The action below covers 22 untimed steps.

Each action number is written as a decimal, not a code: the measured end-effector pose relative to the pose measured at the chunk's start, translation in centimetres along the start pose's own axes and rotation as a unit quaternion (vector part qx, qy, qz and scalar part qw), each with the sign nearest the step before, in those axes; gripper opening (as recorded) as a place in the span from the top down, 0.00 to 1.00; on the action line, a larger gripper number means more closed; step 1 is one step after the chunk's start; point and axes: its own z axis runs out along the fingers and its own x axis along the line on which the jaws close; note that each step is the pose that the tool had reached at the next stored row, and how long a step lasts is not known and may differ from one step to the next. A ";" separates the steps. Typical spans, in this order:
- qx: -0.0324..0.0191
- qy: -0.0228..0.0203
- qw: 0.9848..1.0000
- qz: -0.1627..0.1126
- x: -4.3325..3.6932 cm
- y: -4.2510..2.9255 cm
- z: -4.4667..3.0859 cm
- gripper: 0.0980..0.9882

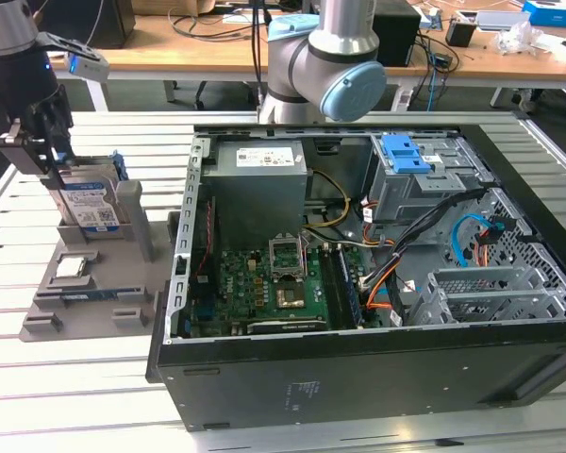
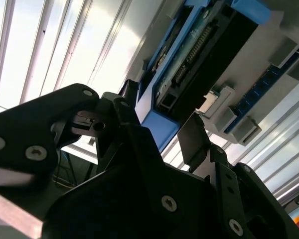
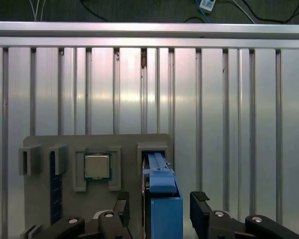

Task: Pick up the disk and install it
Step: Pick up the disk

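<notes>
The disk [image 1: 90, 203] stands on edge in a slot of the grey holder [image 1: 75, 302] at the exterior view's left, its blue-and-white label facing the camera. My gripper [image 1: 40, 156] is down at the disk's upper end. In the first wrist view the gripper [image 3: 161, 201] is open, and its two black fingers flank the disk's blue bracket [image 3: 163, 199] with a small gap on each side. The second wrist view shows the gripper [image 2: 162, 112] straddling the end of the disk [image 2: 199, 55], one finger close against the blue frame.
A small square silver chip [image 3: 96, 166] and a blue memory strip [image 3: 53, 189] lie in the same holder. The open computer case [image 1: 358, 236] stands at the exterior view's right, with a blue plastic piece [image 1: 406, 153] on its grey drive cage. The arm's base [image 1: 321, 66] rises behind the case.
</notes>
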 end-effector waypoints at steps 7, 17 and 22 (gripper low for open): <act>0.000 0.000 1.000 0.000 0.01 -0.02 1.13 0.44; 0.000 0.000 1.000 0.000 0.00 -0.02 1.17 0.45; 0.000 0.000 1.000 0.000 0.00 -0.02 1.17 0.70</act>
